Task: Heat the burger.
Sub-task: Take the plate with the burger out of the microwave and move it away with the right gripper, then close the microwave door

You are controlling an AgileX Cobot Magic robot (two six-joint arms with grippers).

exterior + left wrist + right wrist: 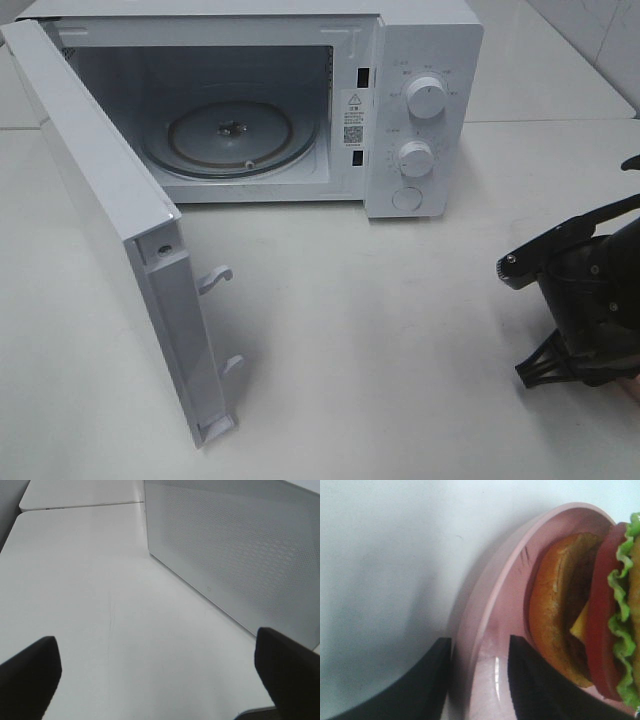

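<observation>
The right jaws [479,677] straddle the rim of a pink plate [492,610]: one dark finger [427,680] sits outside the rim over the white tabletop [385,555], the other inside the plate against its sloping wall. Whether they pinch the rim or stand just loose of it, the right wrist view does not show clearly; the two fingers lie close to the rim on either side. Just beyond the inner finger, on the plate, lies the burger [585,615], seen edge-on: a golden-brown bun, a corner of yellow cheese, a dark patty, a red tomato slice and a frill of green lettuce. The burger nearly touches the inner finger.

In the high view the right arm [585,290] shows only as dark parts at the right edge, low over the tabletop; a sliver of the plate shows under them, and the burger is out of that frame.

The left jaws [157,675] are released, spread wide with nothing between them; both dark fingertips [30,672] hang above bare tabletop. Ahead of them, to one side, stands the perforated white face of the microwave door [240,545].

Farther out, the white microwave [300,90] stands at the back of the tabletop with its door [110,230] swung wide. Inside, the glass turntable [230,135] is bare. Two round knobs [427,97] and a button sit on the control panel.
</observation>
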